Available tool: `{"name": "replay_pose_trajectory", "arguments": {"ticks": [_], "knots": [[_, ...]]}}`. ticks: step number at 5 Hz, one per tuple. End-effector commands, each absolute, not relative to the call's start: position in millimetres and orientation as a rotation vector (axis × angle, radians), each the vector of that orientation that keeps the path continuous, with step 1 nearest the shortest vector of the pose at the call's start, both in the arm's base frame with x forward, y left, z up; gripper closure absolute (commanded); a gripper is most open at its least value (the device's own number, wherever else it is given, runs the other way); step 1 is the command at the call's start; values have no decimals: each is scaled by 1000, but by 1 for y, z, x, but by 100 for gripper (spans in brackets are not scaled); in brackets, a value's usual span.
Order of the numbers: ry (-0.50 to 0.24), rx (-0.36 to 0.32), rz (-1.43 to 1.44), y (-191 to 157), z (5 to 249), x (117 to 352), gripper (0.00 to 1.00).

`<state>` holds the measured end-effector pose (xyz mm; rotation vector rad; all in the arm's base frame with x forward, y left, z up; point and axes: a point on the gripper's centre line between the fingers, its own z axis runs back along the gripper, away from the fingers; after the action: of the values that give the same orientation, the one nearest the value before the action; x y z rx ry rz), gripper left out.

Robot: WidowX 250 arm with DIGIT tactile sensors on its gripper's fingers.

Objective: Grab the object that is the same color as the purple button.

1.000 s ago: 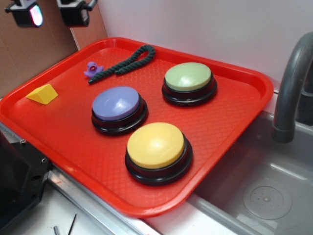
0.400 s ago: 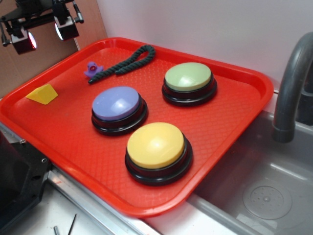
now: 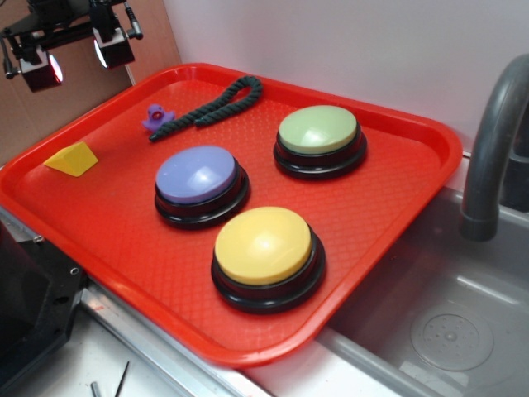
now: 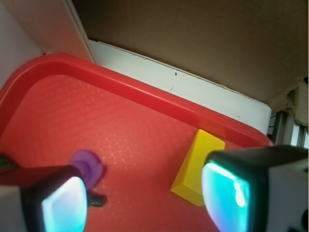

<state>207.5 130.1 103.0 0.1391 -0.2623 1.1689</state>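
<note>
purple toy (image 3: 156, 117): on red tray (image 3: 397, 207), far-left part, touching end of green rope (image 3: 211, 106)
purple button (image 3: 199, 179): mid tray, w/ green and yellow btns nearby
gripper (image 3: 73, 58): fingers spread, holding nothing, above tray's far-left corner
yellow wedge (image 3: 73, 158): left edge

Bare tray (image 3: 99, 215) surrounds the purple figure (image 3: 155, 117), except where the green rope (image 3: 211, 106) touches its side.
</note>
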Motion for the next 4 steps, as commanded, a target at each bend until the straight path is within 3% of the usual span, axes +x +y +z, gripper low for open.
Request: {"name": "replay_pose_trajectory", "arguments": {"ticks": [1, 2, 3, 4], "knots": [[-238, 140, 1375, 130, 86, 235, 0], [-240, 113, 1382, 132, 81, 242, 0], [-278, 188, 1415, 136, 64, 247, 0], [-260, 174, 1394, 138, 46, 250, 0]]}}
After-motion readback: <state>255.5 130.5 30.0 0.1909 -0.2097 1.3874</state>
